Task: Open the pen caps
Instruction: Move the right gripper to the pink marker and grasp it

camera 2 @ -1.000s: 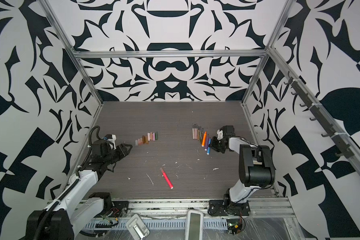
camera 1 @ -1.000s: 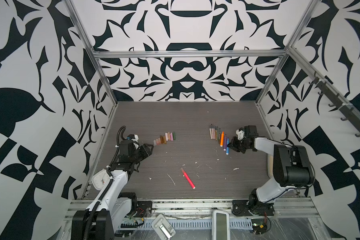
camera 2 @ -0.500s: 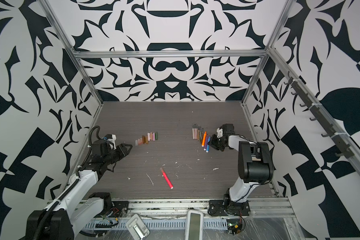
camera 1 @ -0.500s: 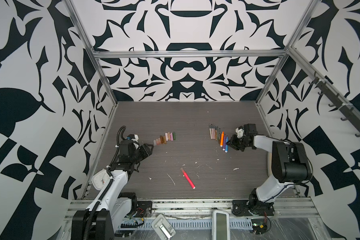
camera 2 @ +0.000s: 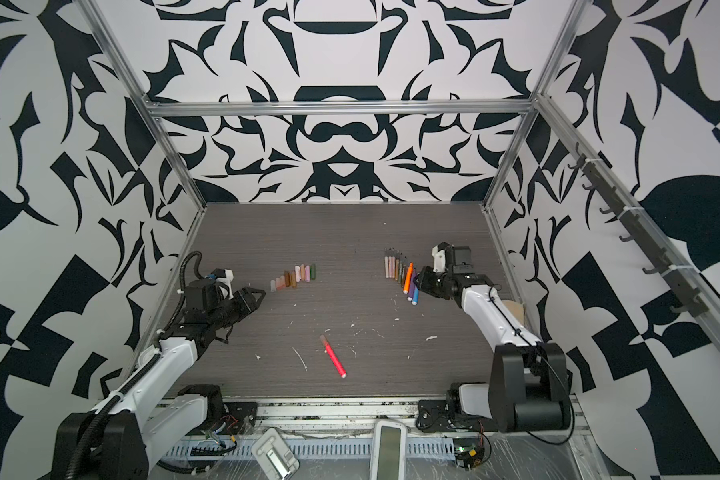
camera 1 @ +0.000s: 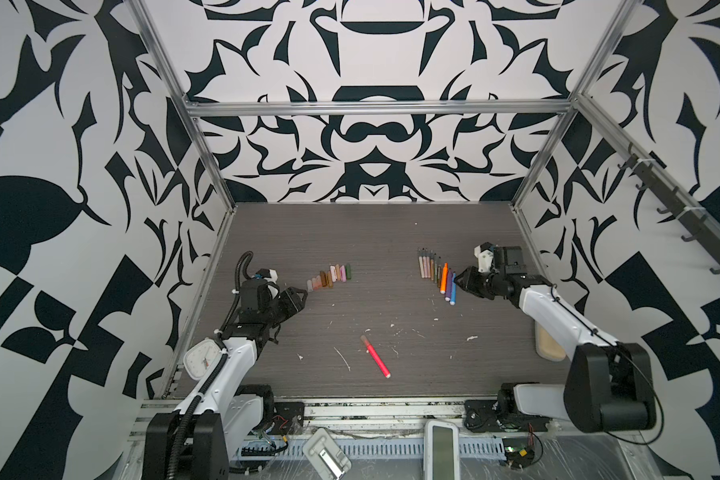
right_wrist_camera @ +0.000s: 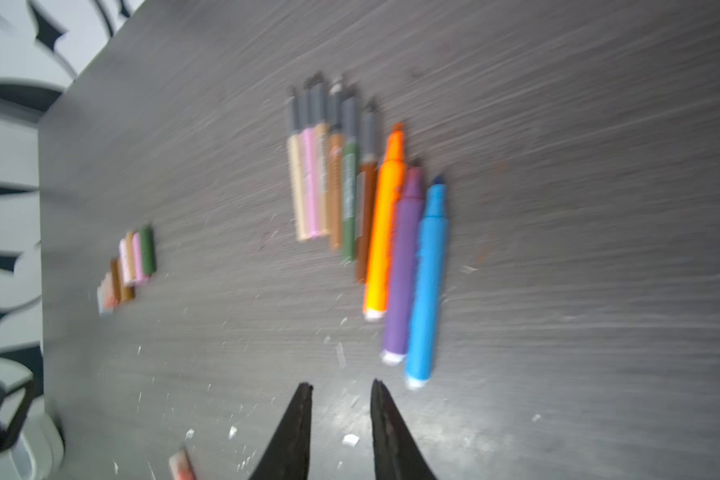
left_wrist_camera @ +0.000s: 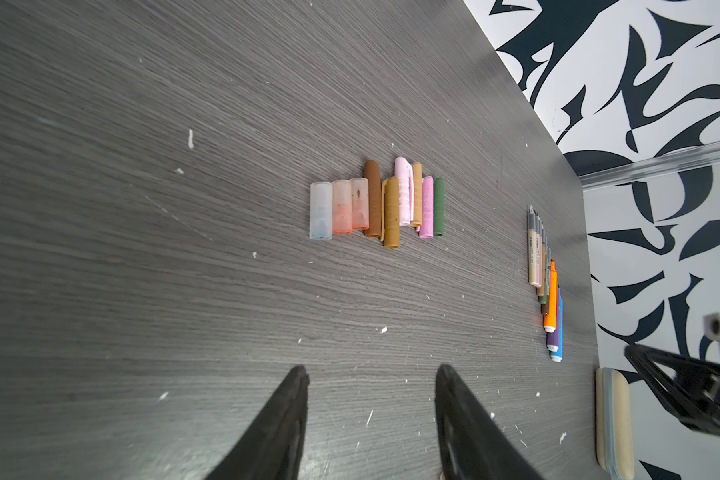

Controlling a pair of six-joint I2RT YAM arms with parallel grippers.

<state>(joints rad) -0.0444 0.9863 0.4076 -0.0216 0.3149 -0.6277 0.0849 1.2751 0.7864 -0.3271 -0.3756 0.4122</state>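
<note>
- The slim red plastic marker [camera 1: 376, 356] is lying slantwise, in front of both claws, its pale cap [camera 1: 365, 339] pointing toward the left claw [left_wrist_camera: 373, 370].
- The left claw and right claw [right_wrist_camera: 341, 384] are hanging released, empty.

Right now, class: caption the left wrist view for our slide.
Open left pincer faces a row of short coloured plastic pen caps on the grey wood-grain table.

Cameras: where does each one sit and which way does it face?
Top views: high at the front, looking down and toward the back wall; both arms, left gripper and right gripper show.
Left wrist: behind the left gripper's open jaws, facing caps, pens beyond; right gripper also shows.
Right wrist: behind the right gripper's open jaws, facing pens; blurred.
Shared: all four show caps and pens.
</note>
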